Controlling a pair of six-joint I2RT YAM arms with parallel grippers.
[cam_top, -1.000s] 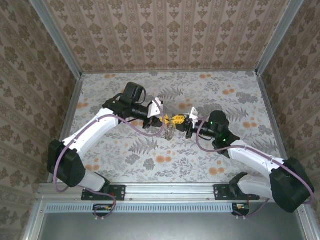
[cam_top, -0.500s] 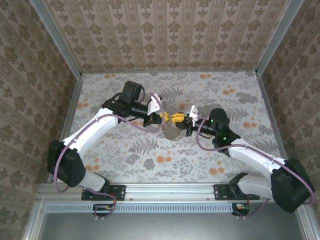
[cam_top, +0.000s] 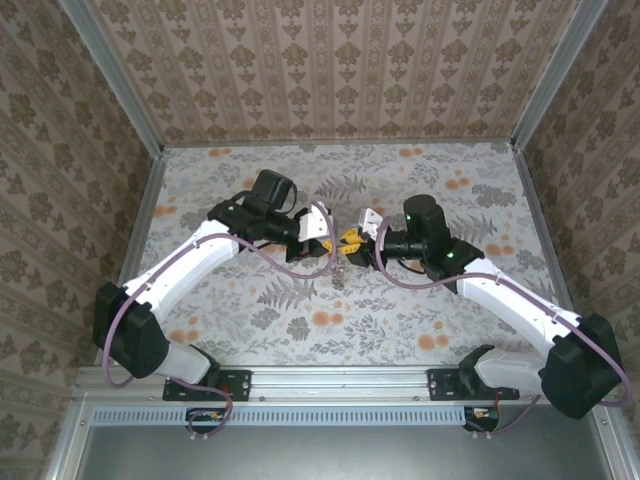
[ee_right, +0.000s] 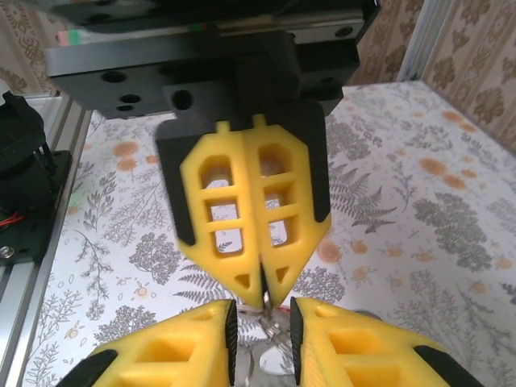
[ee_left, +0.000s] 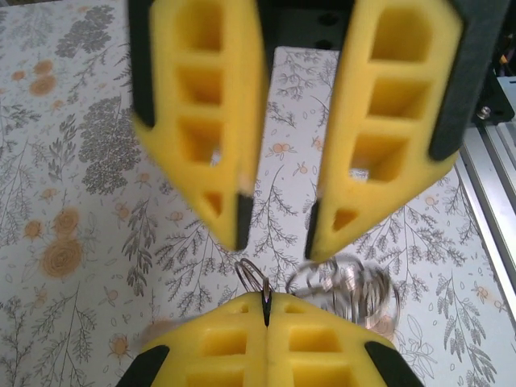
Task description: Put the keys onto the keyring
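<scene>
L end effector [ee_left: 266,313] clenched on keyring [ee_left: 355,290] | R end effector [ee_left: 274,238] released | walls [cam_top: 330,70] well apart

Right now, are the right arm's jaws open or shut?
Open. The right arm's jaws stand apart, a clear gap between their yellow pads in both wrist views.
</scene>
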